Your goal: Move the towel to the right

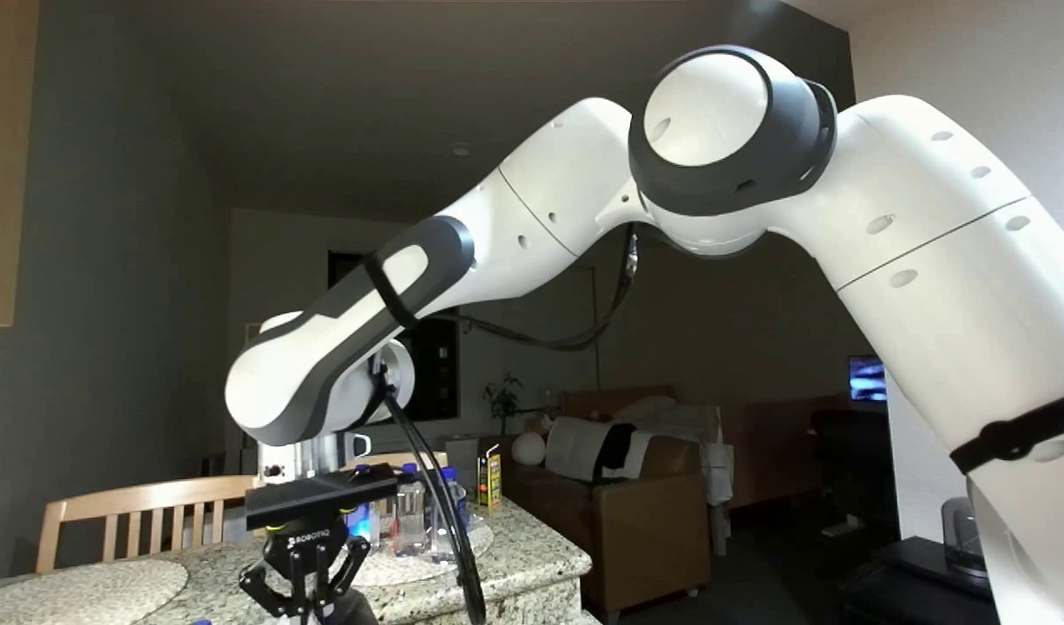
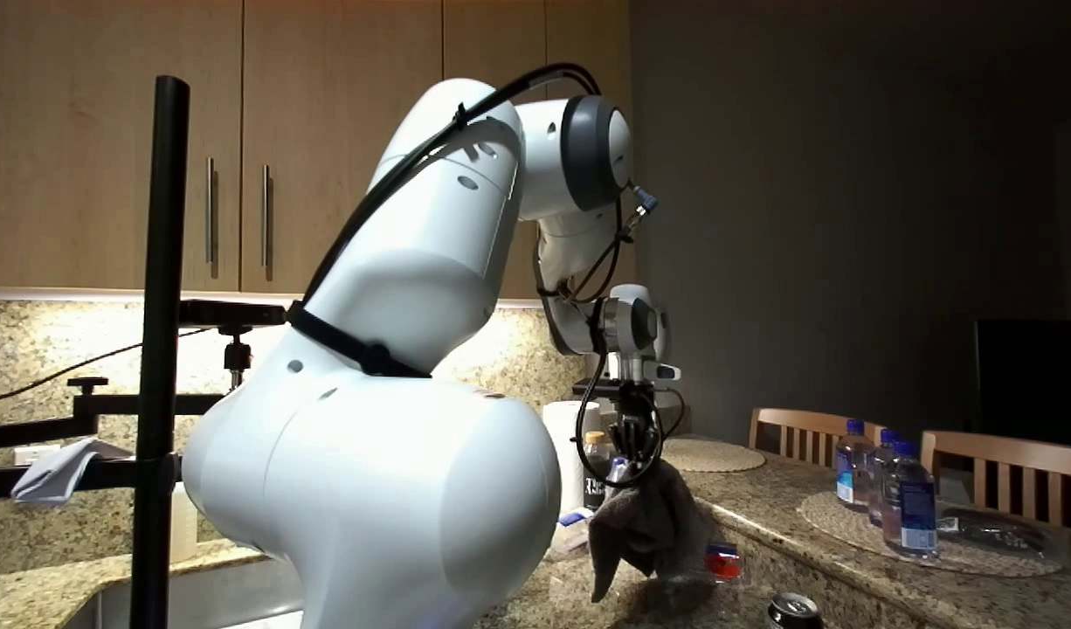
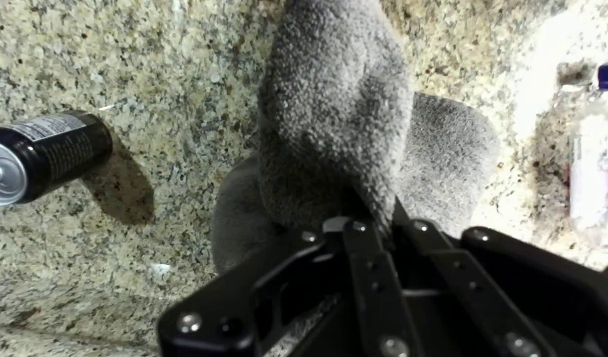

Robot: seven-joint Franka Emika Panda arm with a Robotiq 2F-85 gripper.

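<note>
- Grey towel (image 2: 633, 526) clamped in gripper (image 3: 381, 220), hanging over granite counter (image 3: 185, 99).
- Appears grasped and lifted.
- Seems yet to be lowered and released (how far right, impossible to verify).

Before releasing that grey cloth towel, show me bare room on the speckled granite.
In the wrist view, the granite lies bare between a black metal can and the towel; a narrower strip separates the towel from a clear blue-capped bottle. In both exterior views, clear plastic bottles crowd a round woven mat.
</note>
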